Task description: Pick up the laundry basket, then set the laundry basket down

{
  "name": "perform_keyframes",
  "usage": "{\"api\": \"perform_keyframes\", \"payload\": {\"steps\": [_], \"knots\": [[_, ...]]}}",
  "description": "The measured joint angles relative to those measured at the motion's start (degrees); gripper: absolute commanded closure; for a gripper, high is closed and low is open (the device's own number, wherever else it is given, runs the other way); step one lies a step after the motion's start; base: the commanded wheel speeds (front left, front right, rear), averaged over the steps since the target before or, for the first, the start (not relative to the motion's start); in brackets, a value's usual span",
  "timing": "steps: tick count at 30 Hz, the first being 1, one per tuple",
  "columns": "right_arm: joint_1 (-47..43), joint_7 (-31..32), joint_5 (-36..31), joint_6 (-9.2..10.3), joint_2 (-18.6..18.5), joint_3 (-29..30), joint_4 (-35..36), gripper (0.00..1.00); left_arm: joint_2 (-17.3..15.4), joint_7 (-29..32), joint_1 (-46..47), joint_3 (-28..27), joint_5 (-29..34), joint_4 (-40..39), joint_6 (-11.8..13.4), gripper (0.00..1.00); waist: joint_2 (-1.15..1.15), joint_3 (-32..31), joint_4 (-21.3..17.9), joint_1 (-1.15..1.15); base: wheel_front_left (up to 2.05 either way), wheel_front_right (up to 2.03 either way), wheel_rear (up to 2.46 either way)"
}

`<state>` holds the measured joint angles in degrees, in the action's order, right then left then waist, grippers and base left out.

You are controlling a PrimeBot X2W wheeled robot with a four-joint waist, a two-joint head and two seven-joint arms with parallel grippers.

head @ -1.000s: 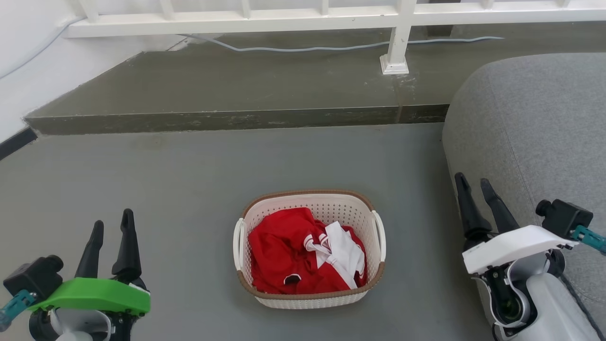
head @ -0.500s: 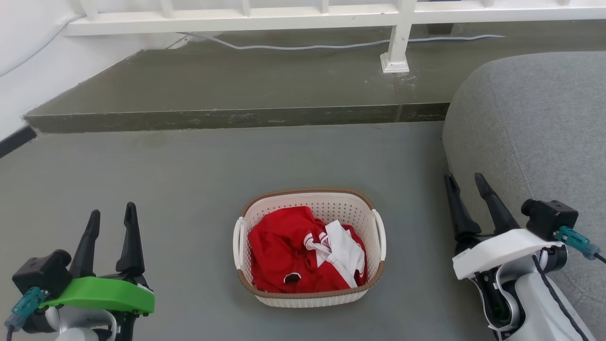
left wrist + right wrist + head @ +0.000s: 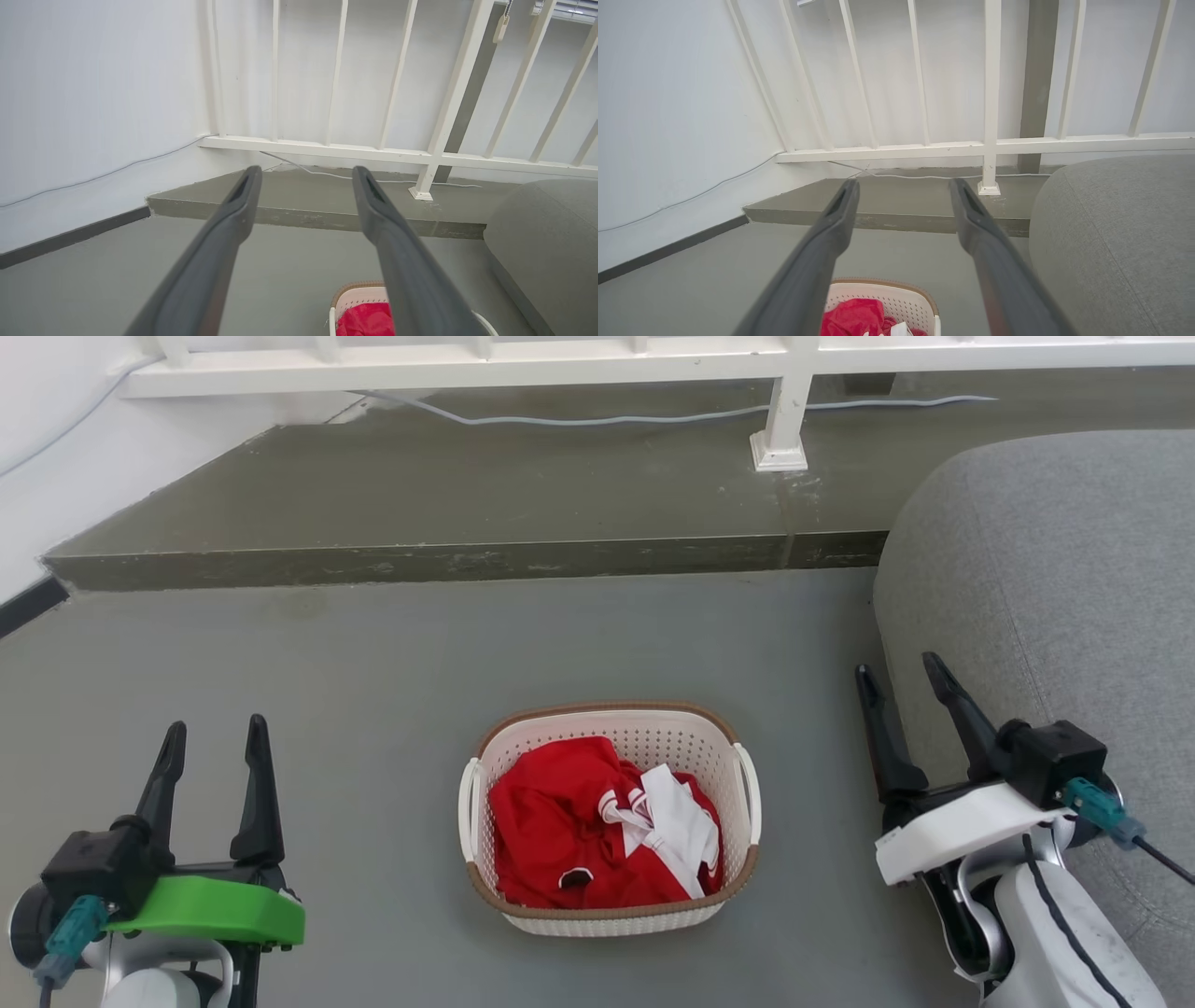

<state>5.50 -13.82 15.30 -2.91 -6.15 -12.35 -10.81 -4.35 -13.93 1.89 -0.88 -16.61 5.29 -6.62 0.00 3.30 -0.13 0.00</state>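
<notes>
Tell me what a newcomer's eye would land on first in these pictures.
The red and white clothing heaped in the laundry basket, on the grey floor mid-picture in the head view, catches the eye first. Flanking it without touching, both open: the left gripper, green-covered, at lower left and the right gripper, white-covered, at lower right. A grey cushion bulks at the right.

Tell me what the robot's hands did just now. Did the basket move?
Both arms rolled at the wrist and eased forward. The right gripper also shifted inward, toward the laundry basket. It and the left gripper are open and holding nothing. The laundry basket stayed untouched on the floor, with the red and white clothes inside.
</notes>
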Motion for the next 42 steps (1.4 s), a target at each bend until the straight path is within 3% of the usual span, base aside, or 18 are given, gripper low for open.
{"api": "perform_keyframes", "payload": {"steps": [24,42], "knots": [[0.16,-0.62,-3.27,-0.07,0.68,1.19,0.02,0.00,0.86,-0.49,0.57,-0.78,1.41,-0.19,-0.45,0.00,0.00,1.57,-0.96,0.00,0.00,0.00,0.00],[2.98,-0.62,-4.80,-0.07,1.12,2.33,-0.03,0.00,0.10,-0.49,3.93,2.87,0.57,-0.98,-0.51,0.00,0.00,9.66,-2.26,0.00,0.00,0.00,0.00]]}}
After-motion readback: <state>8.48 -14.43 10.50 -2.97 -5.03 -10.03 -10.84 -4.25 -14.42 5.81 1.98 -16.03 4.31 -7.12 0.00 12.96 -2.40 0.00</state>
